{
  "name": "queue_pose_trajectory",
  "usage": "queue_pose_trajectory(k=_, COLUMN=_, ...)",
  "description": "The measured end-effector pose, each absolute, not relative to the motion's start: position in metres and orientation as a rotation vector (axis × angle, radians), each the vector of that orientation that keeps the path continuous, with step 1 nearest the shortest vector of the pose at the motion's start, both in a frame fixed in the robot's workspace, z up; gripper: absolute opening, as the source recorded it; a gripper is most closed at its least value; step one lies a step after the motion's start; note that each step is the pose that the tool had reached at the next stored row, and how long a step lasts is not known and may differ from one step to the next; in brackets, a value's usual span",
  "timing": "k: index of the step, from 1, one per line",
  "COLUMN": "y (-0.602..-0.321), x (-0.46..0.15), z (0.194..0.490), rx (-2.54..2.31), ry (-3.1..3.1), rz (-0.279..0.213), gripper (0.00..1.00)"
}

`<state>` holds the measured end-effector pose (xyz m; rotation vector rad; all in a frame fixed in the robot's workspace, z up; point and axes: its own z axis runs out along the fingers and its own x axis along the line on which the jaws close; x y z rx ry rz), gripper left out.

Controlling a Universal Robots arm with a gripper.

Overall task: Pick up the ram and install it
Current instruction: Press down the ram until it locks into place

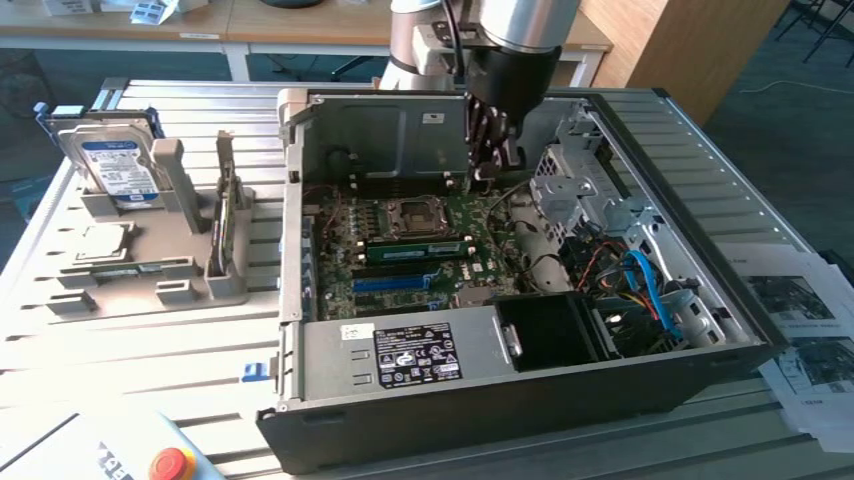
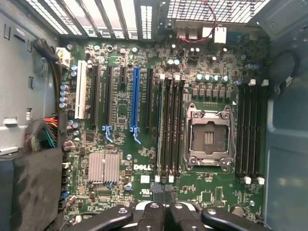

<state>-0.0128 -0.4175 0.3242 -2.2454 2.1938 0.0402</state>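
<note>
The ram (image 1: 416, 250), a long green stick, sits in a slot on the motherboard (image 1: 400, 280) just in front of the CPU socket (image 1: 407, 213) inside the open computer case. My gripper (image 1: 489, 170) hangs above the board, toward the back of the case, and is apart from the ram. Its fingers are shut with nothing between them. In the wrist view the shut gripper (image 2: 164, 195) points down at the board, close to the end of the dark memory slots (image 2: 169, 125) beside the socket (image 2: 209, 137). From there I cannot tell the stick from the slots.
A grey holder (image 1: 147, 270) on the exterior view's left carries a hard drive (image 1: 114, 165) and an upright dark card (image 1: 230, 215). The case walls (image 1: 287, 220), power supply (image 1: 400, 355), drive cage (image 1: 574, 190) and cables (image 1: 641, 285) hem the board in. A red button (image 1: 167, 463) is at the front.
</note>
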Motion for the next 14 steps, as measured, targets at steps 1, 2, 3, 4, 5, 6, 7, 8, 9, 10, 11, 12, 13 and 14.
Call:
queue_pose_trajectory(k=1, y=-0.417, x=-0.013, z=0.323, rx=-2.245, ry=2.194, rz=0.040, gripper=0.10)
queue_pose_trajectory(k=2, y=-0.417, x=-0.013, z=0.321, rx=-2.245, ry=2.194, rz=0.040, gripper=0.10)
queue_pose_trajectory(k=3, y=-0.417, x=-0.013, z=0.320, rx=-2.245, ry=2.194, rz=0.040, gripper=0.10)
queue_pose_trajectory(k=4, y=-0.417, x=-0.013, z=0.319, rx=-2.245, ry=2.194, rz=0.040, gripper=0.10)
queue_pose_trajectory(k=5, y=-0.418, x=-0.013, z=0.318, rx=-2.245, ry=2.194, rz=0.040, gripper=0.10)
queue_pose_trajectory(k=6, y=-0.418, x=-0.013, z=0.316, rx=-2.245, ry=2.194, rz=0.040, gripper=0.10)
queue_pose_trajectory(k=7, y=-0.418, x=-0.013, z=0.315, rx=-2.245, ry=2.194, rz=0.040, gripper=0.10)
queue_pose_trajectory(k=8, y=-0.418, x=-0.013, z=0.314, rx=-2.245, ry=2.194, rz=0.040, gripper=0.10)
queue_pose_trajectory(k=9, y=-0.418, x=-0.013, z=0.313, rx=-2.245, ry=2.194, rz=0.040, gripper=0.10)
queue_pose_trajectory(k=10, y=-0.418, x=-0.013, z=0.311, rx=-2.245, ry=2.194, rz=0.040, gripper=0.10)
queue_pose_trajectory(k=11, y=-0.418, x=-0.013, z=0.309, rx=-2.245, ry=2.194, rz=0.040, gripper=0.10)
queue_pose_trajectory(k=12, y=-0.418, x=-0.013, z=0.308, rx=-2.245, ry=2.194, rz=0.040, gripper=0.10)
queue_pose_trajectory(k=13, y=-0.418, x=-0.013, z=0.307, rx=-2.245, ry=2.194, rz=0.040, gripper=0.10)
queue_pose_trajectory(k=14, y=-0.419, x=-0.013, z=0.306, rx=-2.245, ry=2.194, rz=0.040, gripper=0.10)
